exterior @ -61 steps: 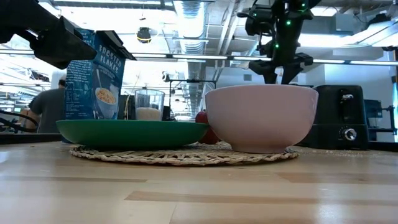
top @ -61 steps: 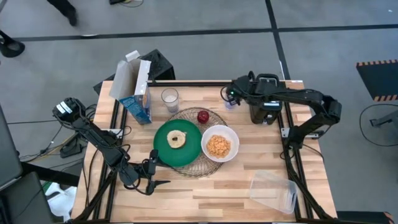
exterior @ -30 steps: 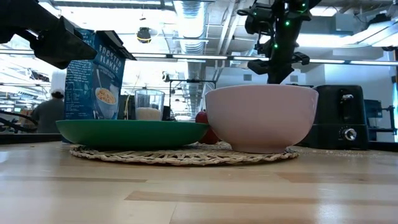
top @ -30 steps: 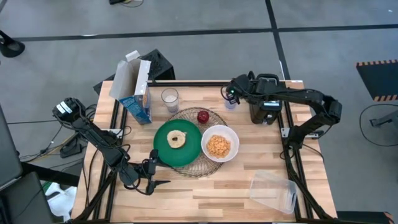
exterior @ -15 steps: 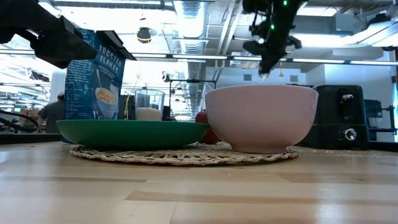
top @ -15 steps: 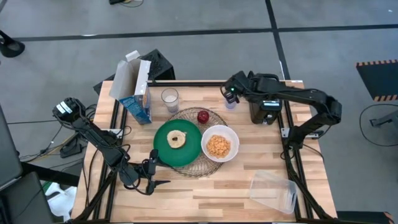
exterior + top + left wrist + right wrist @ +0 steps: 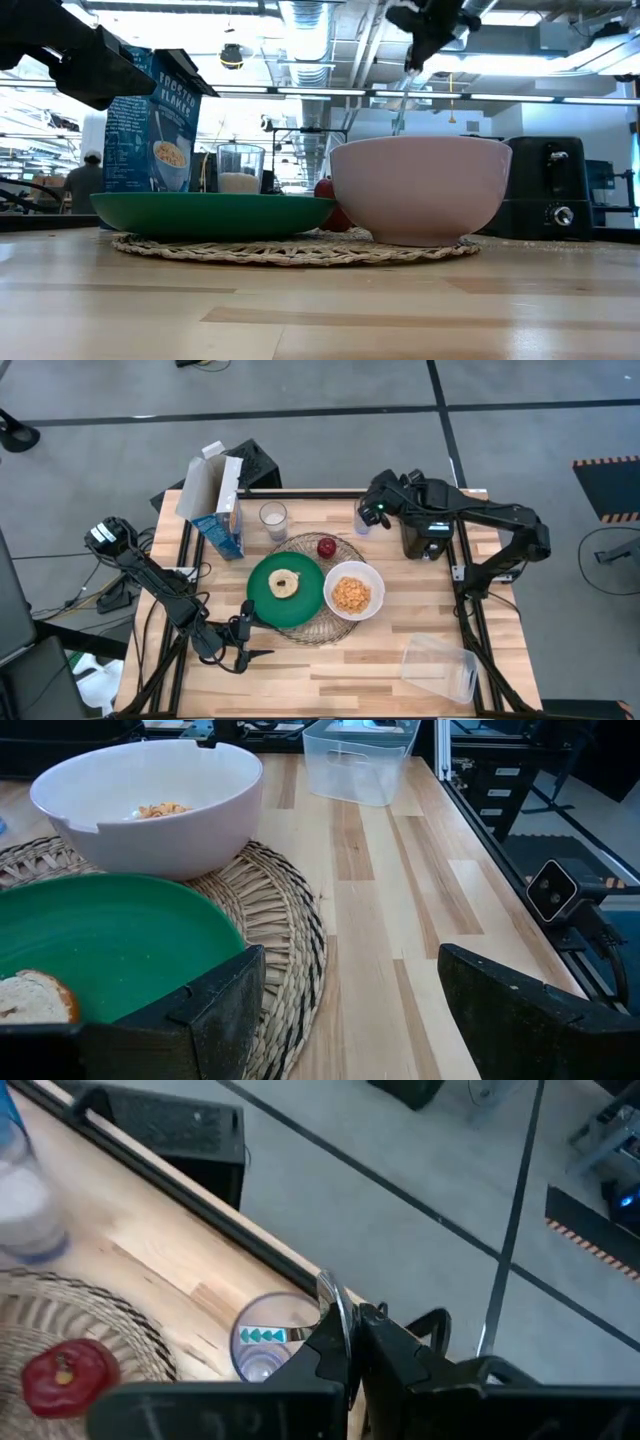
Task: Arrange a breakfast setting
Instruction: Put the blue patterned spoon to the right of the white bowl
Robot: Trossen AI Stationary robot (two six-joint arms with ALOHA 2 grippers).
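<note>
I see my right pincer (image 7: 348,1342) clenched on the spoon (image 7: 332,1302), its long axis hanging down into the glass (image 7: 268,1342).

Wooden table (image 7: 360,655), pale planks, black frame. Woven mat (image 7: 318,628) at centre. Cereal box (image 7: 222,510) at far left corner, glass (image 7: 273,518) w/ white contents just beside it. Second glass (image 7: 365,523) near far edge, black toaster (image 7: 425,530) to its right. Clear plastic tub (image 7: 440,668) at near right corner.
</note>
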